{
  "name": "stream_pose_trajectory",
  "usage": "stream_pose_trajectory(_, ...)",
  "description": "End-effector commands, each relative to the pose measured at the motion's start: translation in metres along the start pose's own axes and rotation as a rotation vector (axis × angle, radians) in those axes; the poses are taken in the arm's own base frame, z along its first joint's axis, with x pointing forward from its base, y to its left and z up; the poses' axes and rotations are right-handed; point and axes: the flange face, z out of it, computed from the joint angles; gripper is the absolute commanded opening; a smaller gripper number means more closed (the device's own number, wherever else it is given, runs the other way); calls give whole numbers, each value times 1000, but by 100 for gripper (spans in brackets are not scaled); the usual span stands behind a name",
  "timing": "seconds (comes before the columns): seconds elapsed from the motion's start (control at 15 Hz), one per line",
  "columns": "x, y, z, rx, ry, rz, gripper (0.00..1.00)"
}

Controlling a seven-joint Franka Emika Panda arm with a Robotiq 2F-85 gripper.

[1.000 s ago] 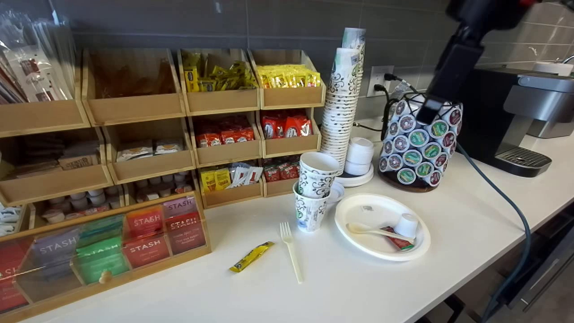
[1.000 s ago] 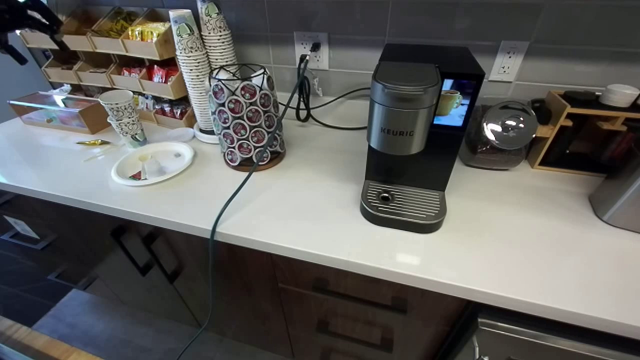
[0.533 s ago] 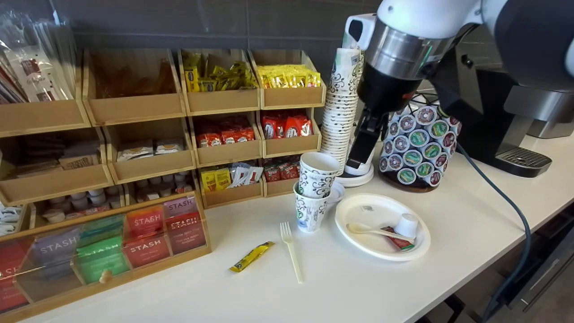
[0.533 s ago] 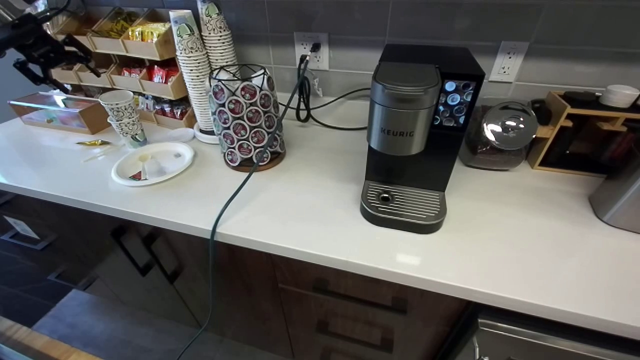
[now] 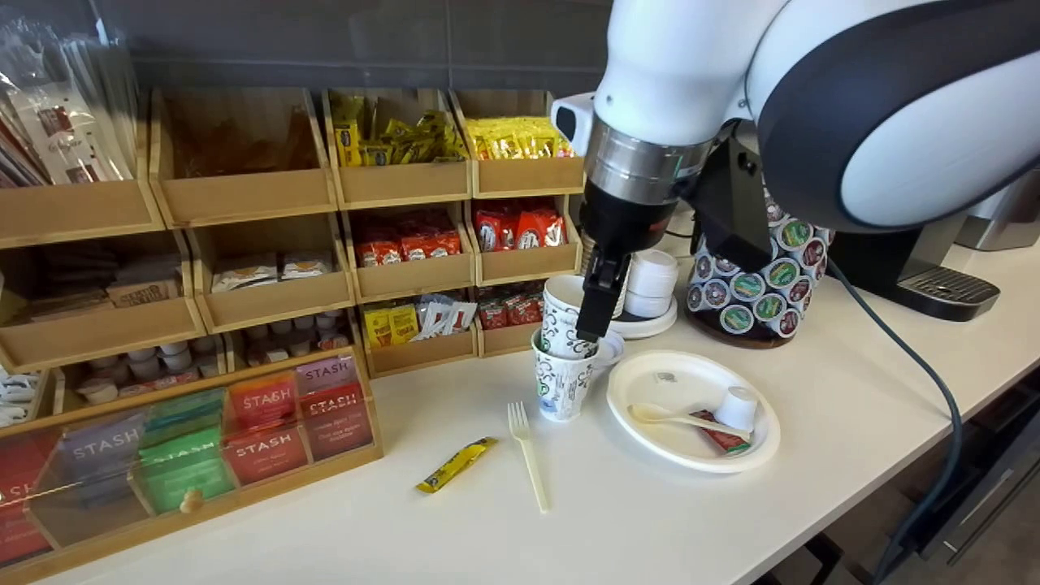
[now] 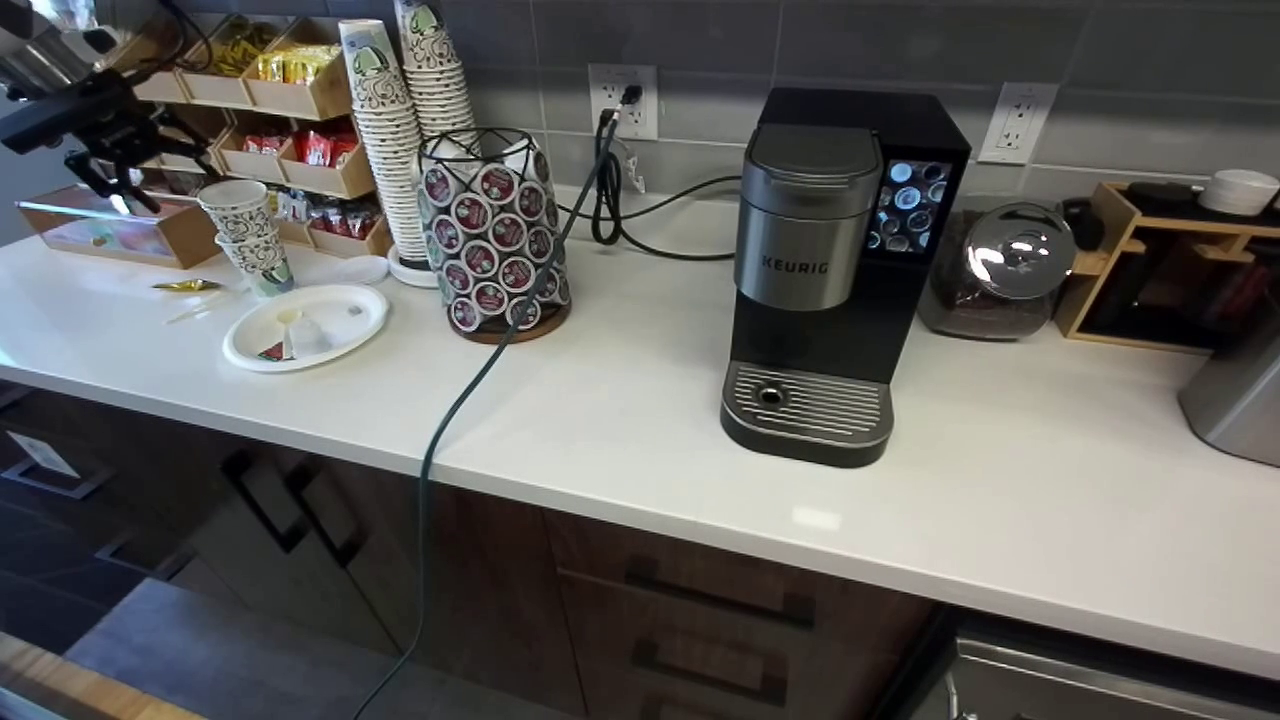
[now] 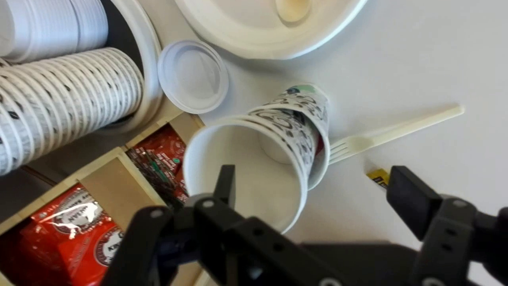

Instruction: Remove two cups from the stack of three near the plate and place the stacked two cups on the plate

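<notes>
Jaws are now brought way closer to the upper two patterned paper cups (image 5: 561, 327), spread apart; nothing's gripped; a grasp's likely needed before the white plate (image 5: 699, 388).

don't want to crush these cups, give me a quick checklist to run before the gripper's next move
1. Gripper open: ok, fingers well apart.
2. Upper cups centred between the fingers: not ok, one finger overlaps their mouth in the wrist view.
3. Fingers not touching the cups: cannot tell, depth unclear.
4. Bottom cup standing on the counter: ok.
5. Plate bare: not ok, spoon, packet and small white container lie on it.
</notes>
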Motion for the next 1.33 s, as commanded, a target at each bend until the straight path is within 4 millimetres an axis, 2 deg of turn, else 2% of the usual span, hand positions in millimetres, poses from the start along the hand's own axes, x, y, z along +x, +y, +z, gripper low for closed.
stream_pose_trajectory(0.0, 15, -15, 19, 38, -21, -79, 68)
stream_pose_trajectory(0.13, 19, -14, 28, 41, -27, -97, 50)
stream_pose_trajectory(0.2, 22, -12, 30, 42, -27, -100, 47)
stream_pose_trajectory(0.27, 24, -9, 33, 41, -28, -102, 50)
stream_pose_trajectory(0.33, 25, -6, 35, 41, -28, -103, 48)
stream_pose_trajectory(0.4, 26, -3, 37, 44, -32, -104, 43)
stream_pose_trajectory(0.47, 27, 0, 37, 49, -31, -105, 24)
stream_pose_trajectory(0.67, 26, 5, 31, 61, -23, -123, 1)
stream_pose_trajectory(0.93, 11, 5, 12, 89, -14, -161, 1)
stream_pose_trajectory(1.27, -22, 13, -43, 66, 31, -113, 1)
